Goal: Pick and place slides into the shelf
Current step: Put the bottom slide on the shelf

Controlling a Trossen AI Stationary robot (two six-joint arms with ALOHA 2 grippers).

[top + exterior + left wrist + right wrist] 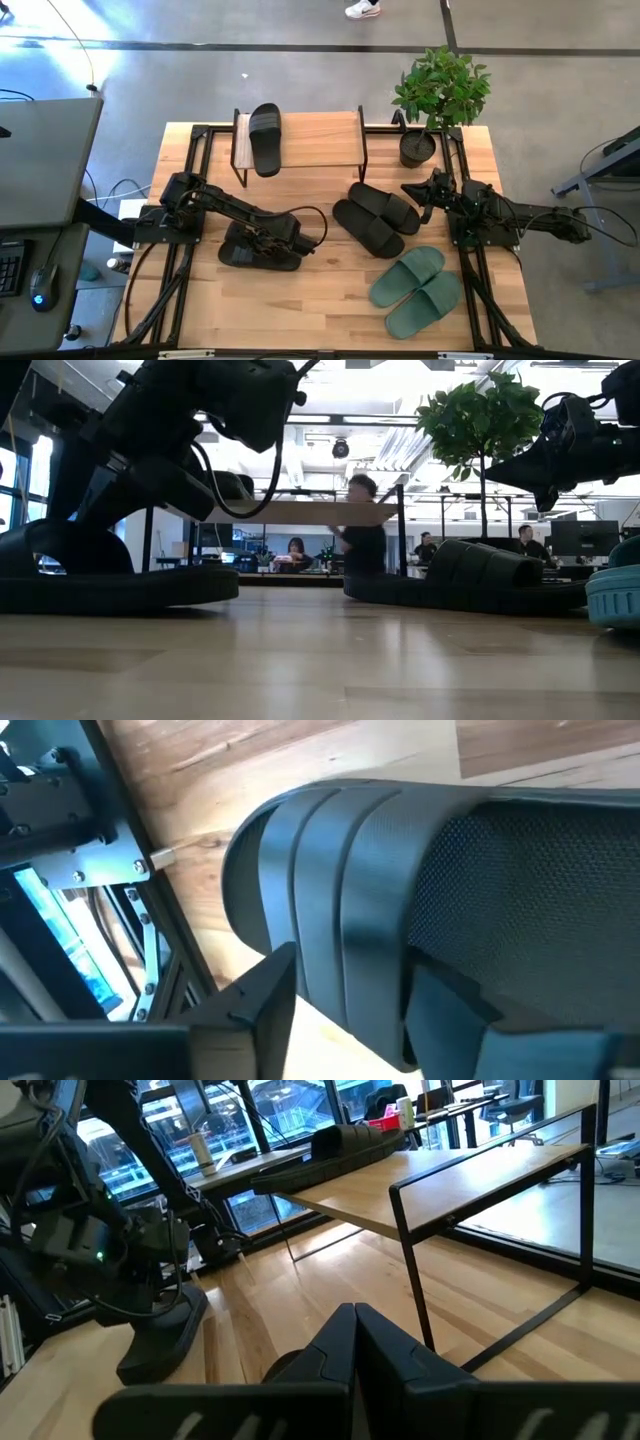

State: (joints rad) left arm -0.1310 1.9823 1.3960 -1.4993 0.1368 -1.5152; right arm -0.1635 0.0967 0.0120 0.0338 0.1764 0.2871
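Note:
A black slide [250,260] lies flat on its sole on the table's left part, and it also shows in the low view [110,585]. My left gripper [262,243] is down on it, with its strap between the fingers [345,990]. Another black slide [265,138] lies on the left end of the shelf [320,135]. A black pair [375,215] and a green pair [415,290] lie on the table at the right. My right gripper [412,190] is shut and empty above the table, beside the black pair [352,1320]. My left gripper has the slide's wide ribbed strap [340,920] between its two fingers, one finger [255,1005] on one side of the strap and the other [440,1005] on the opposite side. The fingers come from above. The slide's sole rests on the table.
A potted plant [440,95] stands at the table's far right corner, next to the shelf's right end. The shelf's plank to the right of the slide is bare. A person [360,540] moves in the room beyond the table.

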